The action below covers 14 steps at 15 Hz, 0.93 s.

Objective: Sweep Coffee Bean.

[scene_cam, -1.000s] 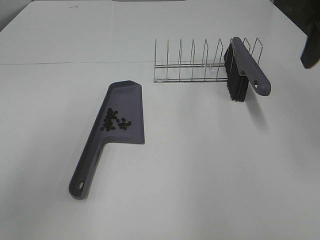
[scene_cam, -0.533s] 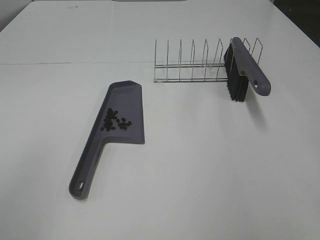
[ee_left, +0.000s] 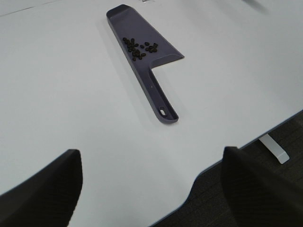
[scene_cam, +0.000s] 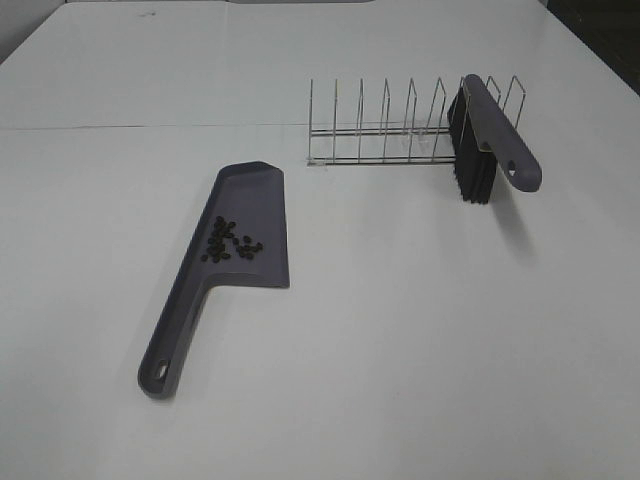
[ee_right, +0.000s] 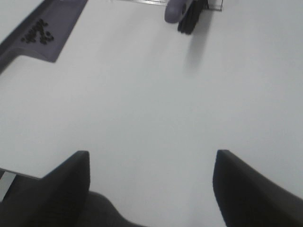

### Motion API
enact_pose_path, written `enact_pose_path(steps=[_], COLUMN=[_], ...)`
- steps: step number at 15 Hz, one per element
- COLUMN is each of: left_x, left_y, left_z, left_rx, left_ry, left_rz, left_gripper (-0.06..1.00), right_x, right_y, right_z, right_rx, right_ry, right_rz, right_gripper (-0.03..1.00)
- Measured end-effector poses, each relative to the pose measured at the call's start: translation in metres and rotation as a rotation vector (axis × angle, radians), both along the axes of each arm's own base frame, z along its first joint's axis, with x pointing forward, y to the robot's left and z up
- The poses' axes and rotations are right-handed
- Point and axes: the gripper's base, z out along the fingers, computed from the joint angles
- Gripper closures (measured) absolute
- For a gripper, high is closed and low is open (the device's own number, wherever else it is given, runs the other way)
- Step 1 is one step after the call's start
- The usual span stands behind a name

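Left tool (ee_left: 151,189), right tool (ee_right: 150,189): agape, empty.

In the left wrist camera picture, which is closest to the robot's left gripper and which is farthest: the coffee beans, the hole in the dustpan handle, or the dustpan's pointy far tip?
1. The handle hole, at the dustpan's near end, closest to the left gripper.
2. The coffee beans, in the middle of the tray.
3. The dustpan's far tip, farthest away.

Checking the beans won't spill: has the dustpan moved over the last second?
No. The dustpan lies at the same spot and angle relative to the wire rack, coffee beans undisturbed in it.
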Motion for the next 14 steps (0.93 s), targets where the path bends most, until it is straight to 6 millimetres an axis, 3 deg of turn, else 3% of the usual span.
enact_pose_path(steps=[3, 14], left_x=[0.0, 0.0003], left_y=[-0.0002, 0.0004], left_z=[0.0001, 0.0], left_rx=[0.001, 0.036], left_ry=[-0.002, -0.024], left_rz=[-0.004, -0.023], left_gripper=[0.21, 0.21], right_x=[-0.0114, -0.0117], right_y=[0.0001, 0.0001], right_z=[0.0008, 0.0008], right_rx=[0.005, 0.001], right_ry=[-0.077, -0.079], right_rz=[0.02, 0.022], right_gripper=[0.36, 0.36])
